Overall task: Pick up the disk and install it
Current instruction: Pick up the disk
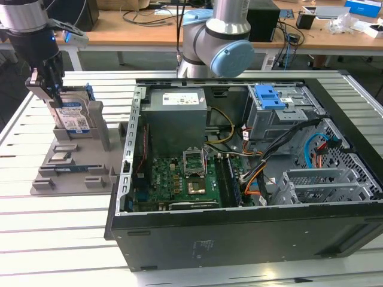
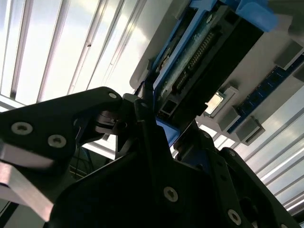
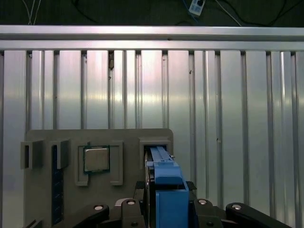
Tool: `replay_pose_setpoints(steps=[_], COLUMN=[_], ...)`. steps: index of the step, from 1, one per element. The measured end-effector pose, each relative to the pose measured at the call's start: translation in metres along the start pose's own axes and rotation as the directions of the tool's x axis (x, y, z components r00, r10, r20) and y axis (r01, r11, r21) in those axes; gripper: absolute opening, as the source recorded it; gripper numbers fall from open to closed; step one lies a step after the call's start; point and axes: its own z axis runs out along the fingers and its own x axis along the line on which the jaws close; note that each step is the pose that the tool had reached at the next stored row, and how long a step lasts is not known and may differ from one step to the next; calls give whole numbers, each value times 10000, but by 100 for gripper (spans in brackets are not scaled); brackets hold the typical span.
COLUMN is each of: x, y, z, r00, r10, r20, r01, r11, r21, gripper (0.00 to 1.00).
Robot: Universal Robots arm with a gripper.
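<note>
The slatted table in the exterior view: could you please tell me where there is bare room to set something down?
Bare slats lie between the grey holder, the computer case and the table's near edge. Crowded: at the gripper and disk, and inside the case.

Holder (image 1: 72, 173): on the table (image 1: 54, 239), at the exterior view's left of the computer case (image 1: 239, 233).
Disk (image 1: 72, 118): upright in a slot at the holder's far end.
Gripper (image 1: 51, 95): over the disk's top edge, a finger against each side.
Power supply (image 1: 176, 113): inside the case, far corner nearest the holder.
Motherboard (image 1: 173, 179): just before the power supply.
</note>
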Motion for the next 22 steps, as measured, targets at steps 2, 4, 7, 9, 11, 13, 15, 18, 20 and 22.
replay_pose_setpoints(steps=[2, 4, 7, 9, 11, 13, 15, 18, 20, 22], x=[0, 0, 0, 0, 0, 0, 0, 0, 0, 0], y=[0, 0, 0, 0, 0, 0, 0, 0, 0, 0], z=[2, 3, 3, 4, 4, 4, 5, 5, 6, 6], r00=[10000, 10000, 10000, 10000, 10000, 10000, 10000, 10000, 10000, 10000], r10=[0, 0, 0, 0, 0, -1, -1, -1, 0, 0], r20=[0, 0, 0, 0, 0, 0, 0, 0, 0, 0], r01=[0, 0, 0, 0, 0, 1, 1, 1, 0, 0], r11=[10000, 10000, 10000, 10000, 10000, 10000, 10000, 10000, 10000, 10000], r21=[-3, 0, -1, -1, -1, -1, -1, -1, -1, -1], gripper=[42, 42, 42, 37, 37, 37, 37, 37, 37, 37])
